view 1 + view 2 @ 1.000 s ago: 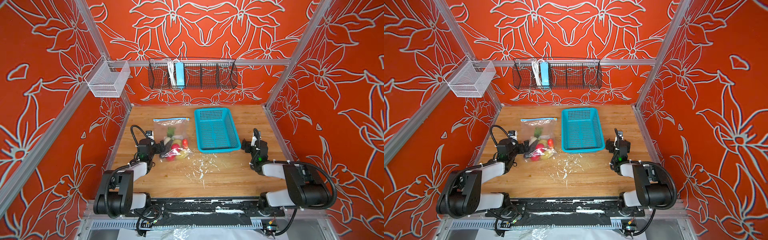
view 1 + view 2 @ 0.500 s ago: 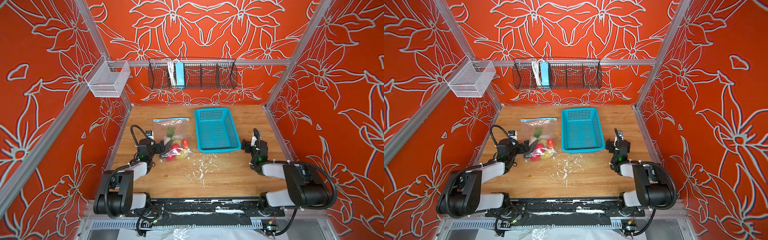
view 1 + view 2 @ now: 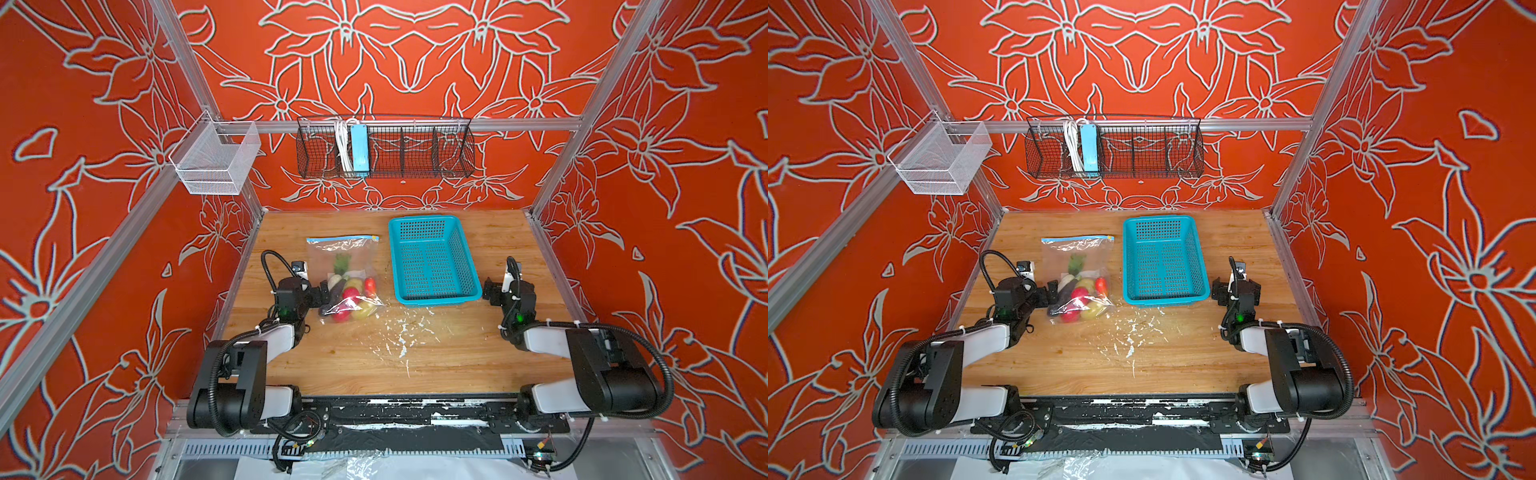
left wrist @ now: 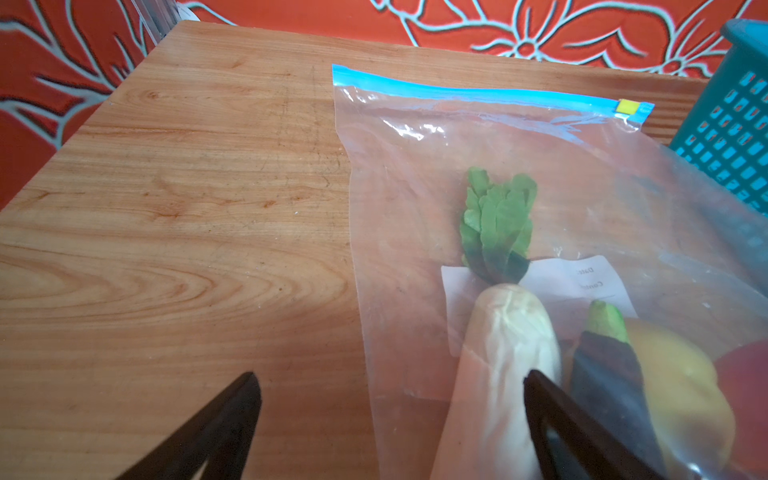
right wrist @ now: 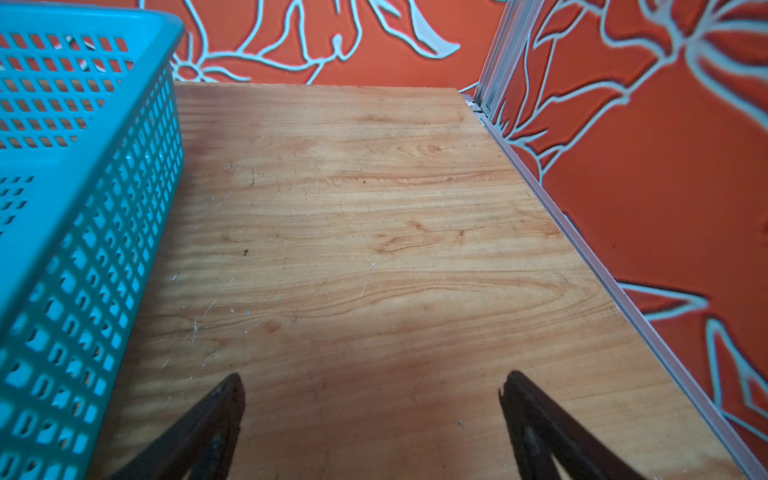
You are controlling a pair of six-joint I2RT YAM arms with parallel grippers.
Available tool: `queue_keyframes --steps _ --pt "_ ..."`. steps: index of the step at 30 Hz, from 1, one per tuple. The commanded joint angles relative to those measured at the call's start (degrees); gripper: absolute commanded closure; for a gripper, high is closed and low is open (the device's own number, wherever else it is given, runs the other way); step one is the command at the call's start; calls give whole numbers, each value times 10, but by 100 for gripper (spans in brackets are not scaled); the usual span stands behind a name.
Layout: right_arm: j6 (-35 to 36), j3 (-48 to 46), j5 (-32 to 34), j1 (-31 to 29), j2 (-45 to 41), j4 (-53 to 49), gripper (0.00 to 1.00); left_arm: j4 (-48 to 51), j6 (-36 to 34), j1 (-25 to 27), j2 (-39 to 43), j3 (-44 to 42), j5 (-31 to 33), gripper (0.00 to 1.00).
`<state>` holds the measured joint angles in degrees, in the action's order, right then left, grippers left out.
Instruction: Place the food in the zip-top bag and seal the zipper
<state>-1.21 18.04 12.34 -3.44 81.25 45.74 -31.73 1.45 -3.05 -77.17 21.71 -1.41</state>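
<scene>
While the left end effector [image 4: 388,382] stands spread and empty just beside the zip-top bag [image 3: 324,257], the food [image 3: 351,297] lies inside it on the counter [image 3: 353,361], the zipper [image 3: 343,239] at its far edge; the right end effector [image 5: 372,386], likewise spread, sits beside the teal basket [image 3: 419,219].

Bright, even light; soft shadows

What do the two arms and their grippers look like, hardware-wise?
The left arm and right arm match: bulky black joint housings joined by white link shells. A black corrugated cable loom loops along each, and a green light glows near each wrist. The left gripper and right gripper have dark, tapered, wedge-shaped fingers. No markings are legible.
</scene>
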Motion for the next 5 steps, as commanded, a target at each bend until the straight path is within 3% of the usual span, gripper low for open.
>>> queue_keyframes --steps 1,5 --pt "4 0 -7 3 -5 7 2 6 -5 -1 -5 6 -5 3" --pt "4 0 -6 3 -5 7 2 5 -6 -1 -2 5 -6 2"
